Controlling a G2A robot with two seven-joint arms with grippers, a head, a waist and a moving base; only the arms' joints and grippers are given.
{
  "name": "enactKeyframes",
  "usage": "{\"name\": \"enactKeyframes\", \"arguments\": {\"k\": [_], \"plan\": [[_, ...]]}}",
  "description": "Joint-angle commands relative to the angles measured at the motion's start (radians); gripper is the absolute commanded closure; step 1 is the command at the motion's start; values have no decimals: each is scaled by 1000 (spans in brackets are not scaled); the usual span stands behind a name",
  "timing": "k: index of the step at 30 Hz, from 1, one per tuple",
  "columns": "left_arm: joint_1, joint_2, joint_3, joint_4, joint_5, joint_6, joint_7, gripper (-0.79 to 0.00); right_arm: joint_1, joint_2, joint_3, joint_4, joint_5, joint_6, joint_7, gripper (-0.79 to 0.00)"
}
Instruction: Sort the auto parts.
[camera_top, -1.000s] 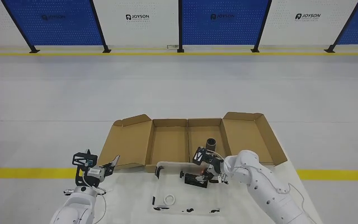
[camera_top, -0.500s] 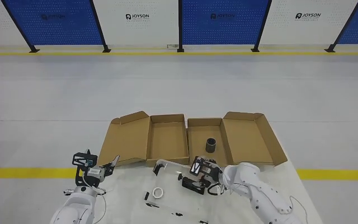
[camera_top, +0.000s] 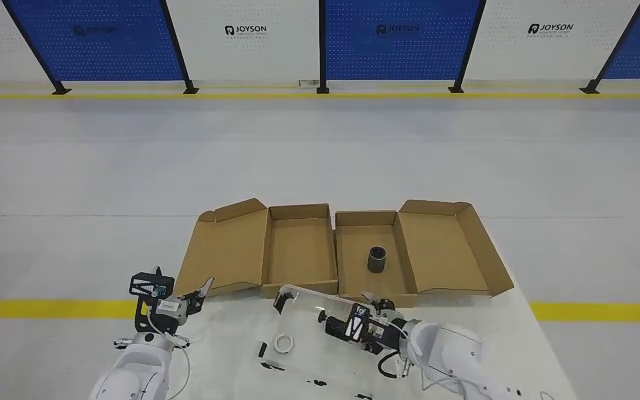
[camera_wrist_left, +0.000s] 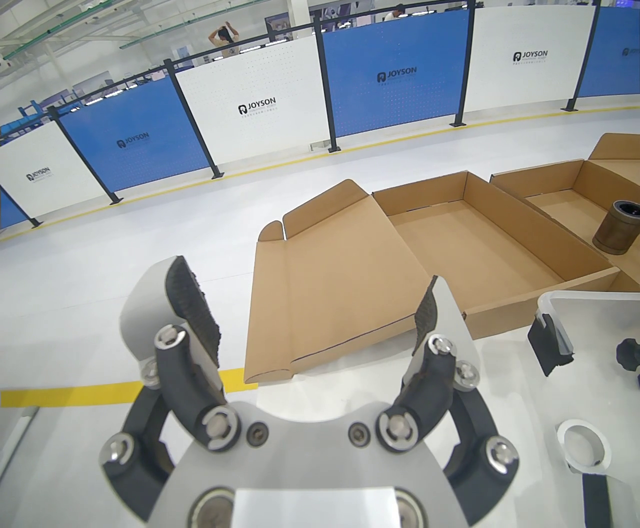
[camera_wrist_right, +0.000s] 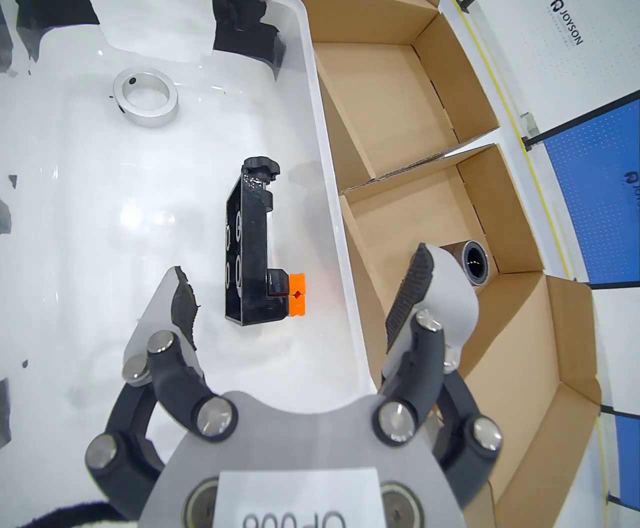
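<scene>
My left hand (camera_wrist_left: 310, 305) hangs at the lower left of the top view, over the white worktop (camera_top: 225, 345). Its fingers are spread and grip nothing. My right hand (camera_wrist_right: 300, 290) is spread as well, low in the middle of that view, above the clear tray (camera_wrist_right: 327, 175) and apart from what lies in it.

In the tray I see a black bracket (camera_wrist_right: 247, 250) with an orange clip (camera_wrist_right: 297, 301) at one end, near the wall that faces the boxes. A silver ring (camera_wrist_right: 145, 97) lies well apart from it.

Past the tray, mid-frame, two open cardboard boxes sit side by side. I call them the left box (camera_top: 300, 255) and the right box (camera_top: 355, 240). A dark cylinder (camera_top: 377, 259) stands upright in the right one.

Beyond the worktop is pale floor (camera_top: 320, 160) crossed by a yellow line (camera_top: 60, 308). A fence of blue and white panels (camera_top: 400, 35) runs along the top edge.
</scene>
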Motion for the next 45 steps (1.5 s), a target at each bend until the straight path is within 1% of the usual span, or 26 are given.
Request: {"name": "enactKeyframes", "arguments": {"k": [1, 3, 5, 6, 10, 16, 17, 23, 25, 29, 31, 34, 43, 45], "plan": [[0, 0, 0, 0, 0, 0, 0, -785, 5, -2, -16, 1, -2, -18, 33, -551], [0, 0, 0, 0, 0, 0, 0, -785, 24, -6, -30, 15, 15, -33, 60, -533], [0, 0, 0, 0, 0, 0, 0, -785, 49, -13, -48, 39, 32, -30, 89, -545], [0, 0, 0, 0, 0, 0, 0, -785, 62, -16, -57, 51, 42, -30, 100, -536], [0, 0, 0, 0, 0, 0, 0, -785, 107, -29, -85, 99, 80, -19, 136, -566], [0, 0, 0, 0, 0, 0, 0, -785, 150, -41, -109, 151, 116, -17, 177, -573], [0, 0, 0, 0, 0, 0, 0, -785, 158, -43, -114, 159, 121, -17, 184, -588], [0, 0, 0, 0, 0, 0, 0, -785, 192, -56, -155, 183, 113, -16, 206, -613], [0, 0, 0, 0, 0, 0, 0, -785, 195, -58, -163, 182, 105, -10, 208, -603], [0, 0, 0, 0, 0, 0, 0, -785, 204, -63, -177, 182, 94, 8, 237, -560], [0, 0, 0, 0, 0, 0, 0, -785, 213, -67, -183, 191, 100, 14, 253, -570], [0, 0, 0, 0, 0, 0, 0, -785, 229, -74, -196, 207, 111, 20, 279, -557], [0, 0, 0, 0, 0, 0, 0, -785, 257, -92, -239, 233, 103, 43, 336, -554], [0, 0, 0, 0, 0, 0, 0, -785, 262, -95, -245, 239, 104, 49, 342, -533]]}}
